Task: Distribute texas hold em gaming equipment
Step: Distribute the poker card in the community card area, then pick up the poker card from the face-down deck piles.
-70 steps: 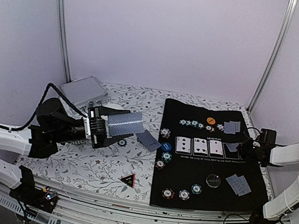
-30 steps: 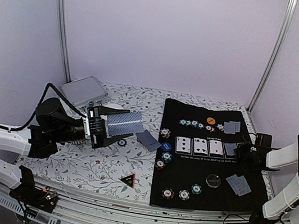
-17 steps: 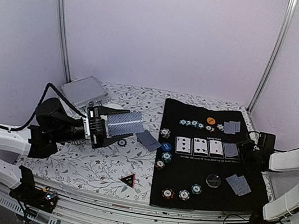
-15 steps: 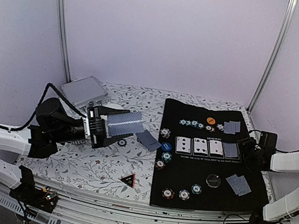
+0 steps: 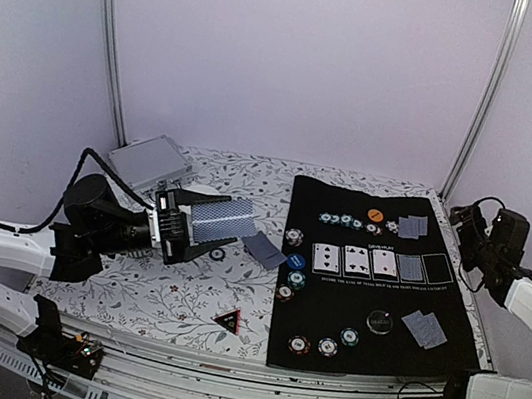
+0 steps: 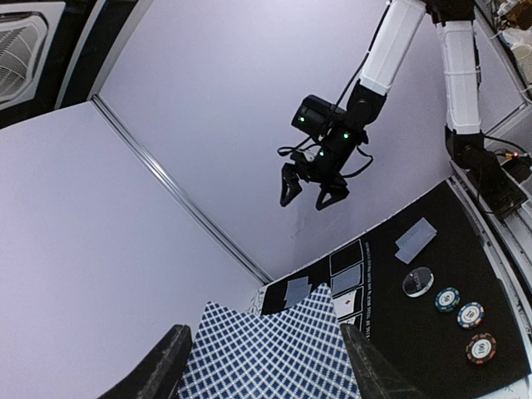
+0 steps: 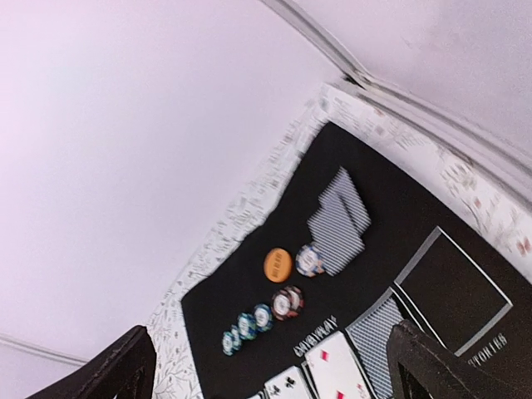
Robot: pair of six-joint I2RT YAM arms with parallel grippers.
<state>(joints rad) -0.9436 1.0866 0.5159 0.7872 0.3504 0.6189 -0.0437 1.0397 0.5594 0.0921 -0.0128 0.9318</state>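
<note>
My left gripper (image 5: 204, 220) is shut on a deck of blue-checked playing cards (image 6: 274, 353), held above the floral tablecloth. My right gripper (image 5: 471, 230) hangs open and empty, high over the black mat's (image 5: 382, 299) right edge. On the mat, three face-up cards (image 5: 355, 261) lie in a row with one face-down card (image 5: 410, 268) beside them. Face-down pairs rest at the back (image 7: 341, 218), at the front right (image 5: 425, 329) and off the mat (image 5: 264, 250). Striped poker chips sit at the back (image 7: 249, 322), left (image 5: 294, 236) and front (image 5: 327, 347), with an orange chip (image 7: 277, 264) and a blue button (image 5: 295, 261).
A silver metal case (image 5: 148, 161) lies at the back left. A small black triangle (image 5: 229, 320) sits on the tablecloth near the front, and a lone chip (image 5: 218, 254) lies below the deck. A dark disc (image 5: 380, 322) rests on the mat. The last outlined box (image 5: 437, 270) holds nothing.
My right gripper opened, left a face-down card in the row on the mat, then rose and drew back to the right. The left arm and its deck have not moved.
</note>
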